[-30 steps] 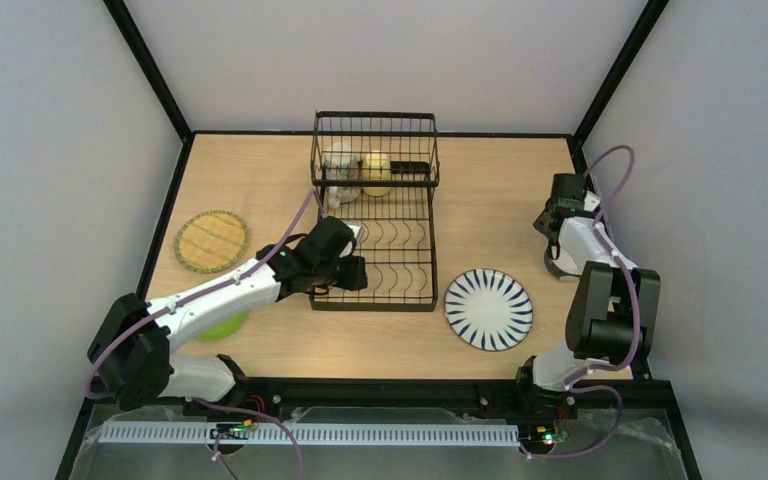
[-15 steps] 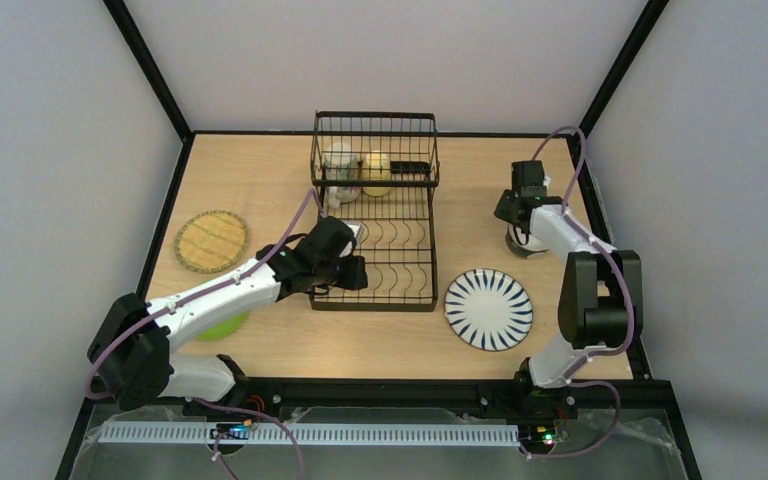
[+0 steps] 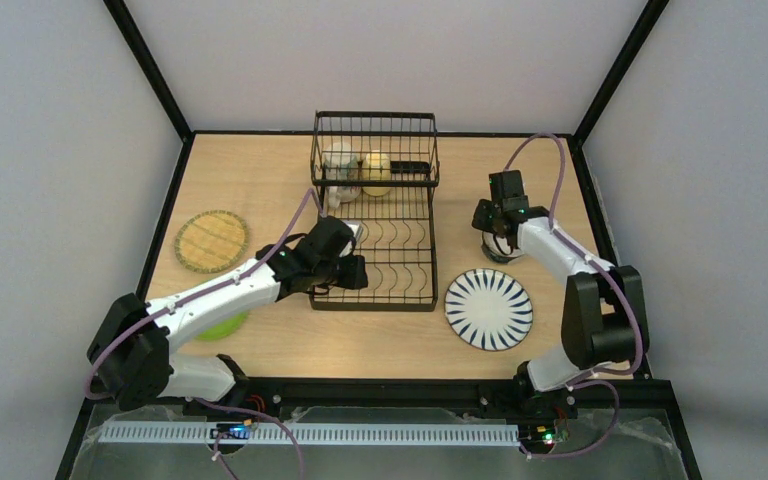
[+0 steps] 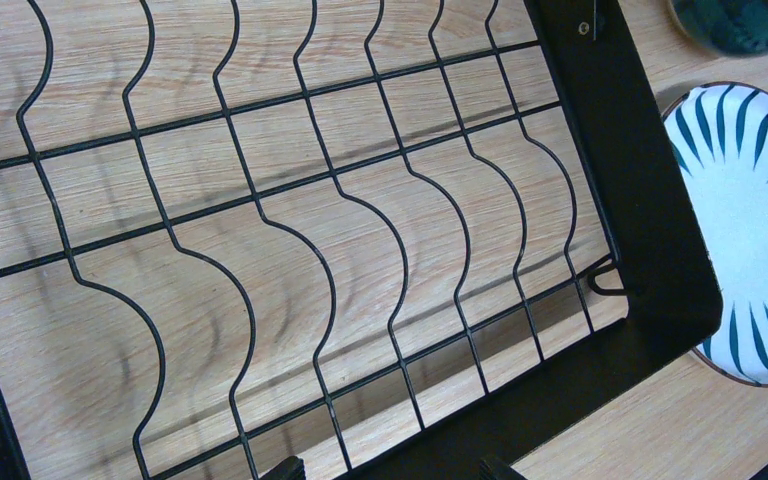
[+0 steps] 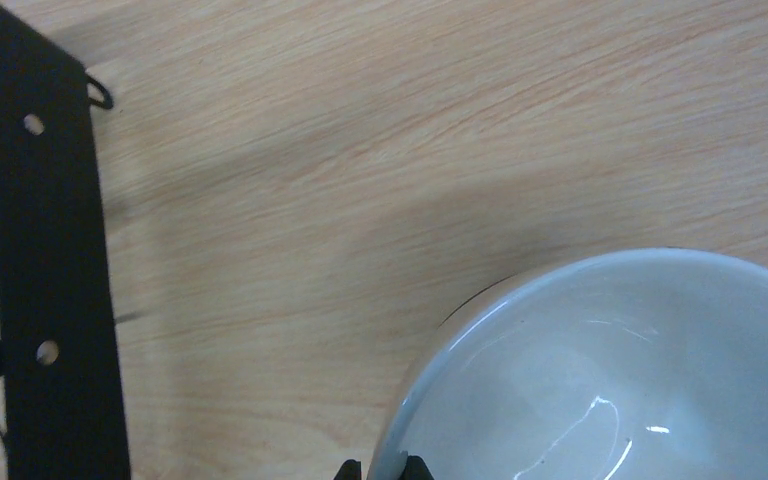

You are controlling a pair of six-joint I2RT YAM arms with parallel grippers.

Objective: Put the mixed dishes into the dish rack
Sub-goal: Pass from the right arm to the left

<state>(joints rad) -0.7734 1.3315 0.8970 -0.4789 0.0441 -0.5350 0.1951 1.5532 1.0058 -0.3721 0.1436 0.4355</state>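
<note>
The black wire dish rack [image 3: 375, 235] stands mid-table, with a beige mug [image 3: 339, 158] and a yellow mug [image 3: 376, 170] in its raised basket. My left gripper [image 3: 352, 272] hovers open and empty over the rack's near-left dividers [image 4: 260, 230]; its fingertips [image 4: 285, 468] show at the frame bottom. My right gripper [image 3: 493, 222] is shut on the rim of the blue-white bowl [image 5: 610, 380], right of the rack [image 5: 50, 300]. The striped plate [image 3: 489, 308], woven yellow plate [image 3: 211, 241] and lime-green plate [image 3: 222, 326] lie on the table. The green plate is half hidden under my left arm.
A small white object sits at the rack's left side below the basket; I cannot tell what it is. The striped plate [image 4: 750, 220] lies just right of the rack's near corner. Black frame posts border the table.
My right arm has carried the blue-white bowl leftward from the table's right edge toward the rack. My left arm has not moved.
</note>
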